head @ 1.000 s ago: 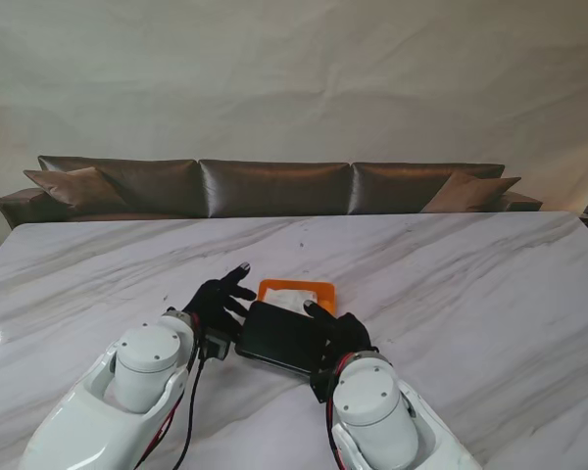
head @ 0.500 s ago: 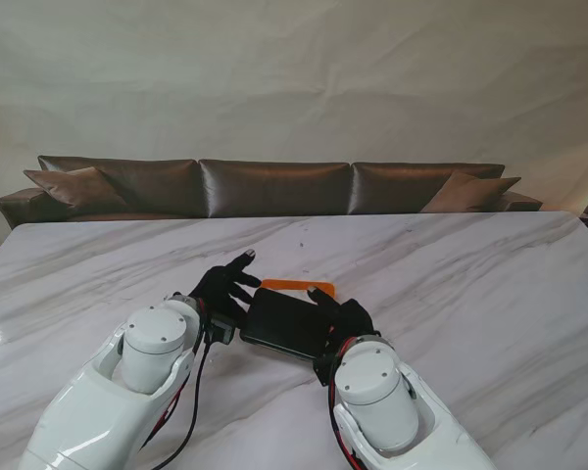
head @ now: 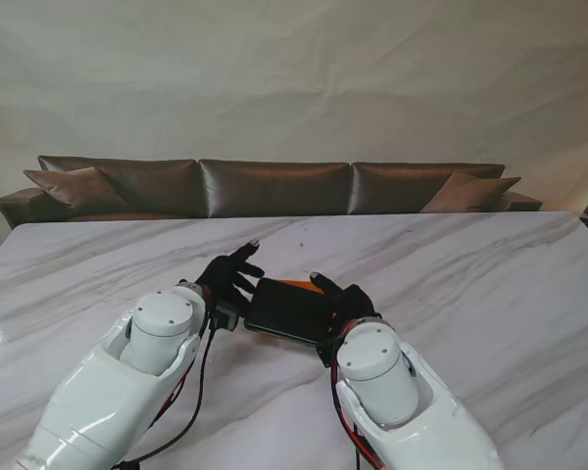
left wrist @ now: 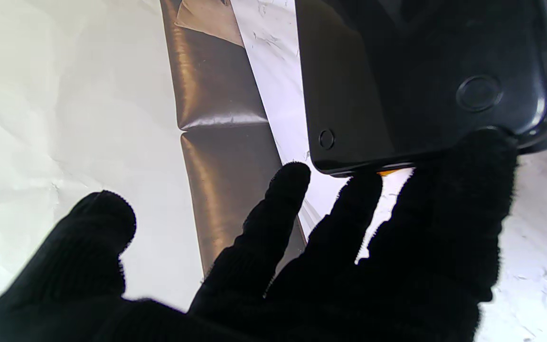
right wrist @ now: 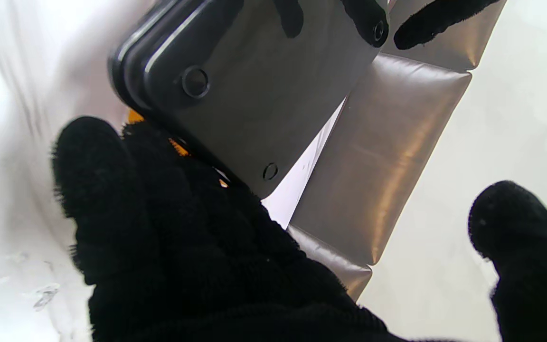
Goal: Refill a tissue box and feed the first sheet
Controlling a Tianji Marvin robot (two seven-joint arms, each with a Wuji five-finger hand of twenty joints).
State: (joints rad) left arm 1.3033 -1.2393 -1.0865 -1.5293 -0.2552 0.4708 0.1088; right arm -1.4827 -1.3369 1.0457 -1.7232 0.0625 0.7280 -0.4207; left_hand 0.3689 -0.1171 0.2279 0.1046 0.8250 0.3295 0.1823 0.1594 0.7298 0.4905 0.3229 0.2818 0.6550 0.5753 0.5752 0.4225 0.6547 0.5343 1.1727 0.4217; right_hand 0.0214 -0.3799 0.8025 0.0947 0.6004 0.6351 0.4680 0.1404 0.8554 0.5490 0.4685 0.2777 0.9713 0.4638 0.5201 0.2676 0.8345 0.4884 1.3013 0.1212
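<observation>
A flat black tissue-box panel with round feet on its upturned face is pinched between my two black-gloved hands. My left hand presses its left end with fingers spread; my right hand presses the right end. Only a thin strip of the orange box shows past the panel's far edge; the tissues are hidden. In the left wrist view my left hand touches the panel, with an orange sliver beneath. In the right wrist view my right hand holds the panel over an orange edge.
The white marble table stretches wide on both sides and beyond the box. A brown leather sofa runs along the table's far edge, with a pale backdrop behind it. A black cable hangs from my left wrist.
Both hands have carried the black panel away from me and over the orange box. The white tissues and most of the orange rim, visible a second ago, are now covered.
</observation>
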